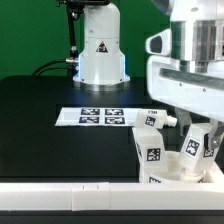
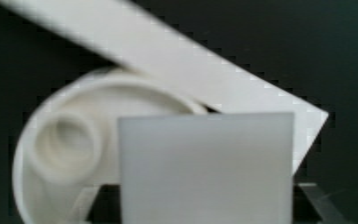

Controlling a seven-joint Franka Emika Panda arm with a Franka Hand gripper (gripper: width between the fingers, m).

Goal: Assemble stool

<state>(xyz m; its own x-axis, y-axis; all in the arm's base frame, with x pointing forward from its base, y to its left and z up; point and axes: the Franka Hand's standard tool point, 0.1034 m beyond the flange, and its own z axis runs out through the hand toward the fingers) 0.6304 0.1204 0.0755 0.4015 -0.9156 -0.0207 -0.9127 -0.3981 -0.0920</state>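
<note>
The stool's round white seat (image 1: pixel 172 168) lies at the exterior view's lower right, with tagged blocky legs (image 1: pixel 152 150) standing against it. My gripper (image 1: pixel 195 143) hangs directly over the seat, and a tagged white stool leg (image 1: pixel 193 146) sits between its fingers. In the wrist view this leg (image 2: pixel 208 165) fills the whole gap between the dark fingertips (image 2: pixel 320 203). The gripper (image 2: pixel 208 205) is shut on it. The ring-like seat (image 2: pixel 78 130) shows just behind the leg. The leg's lower end is hidden.
The marker board (image 1: pixel 100 117) lies flat on the black table, in the middle. A long white edge bar (image 1: pixel 60 188) runs along the table's front. The arm's base (image 1: pixel 100 50) stands at the back. A white bar (image 2: pixel 185 55) crosses the wrist view diagonally beyond the seat.
</note>
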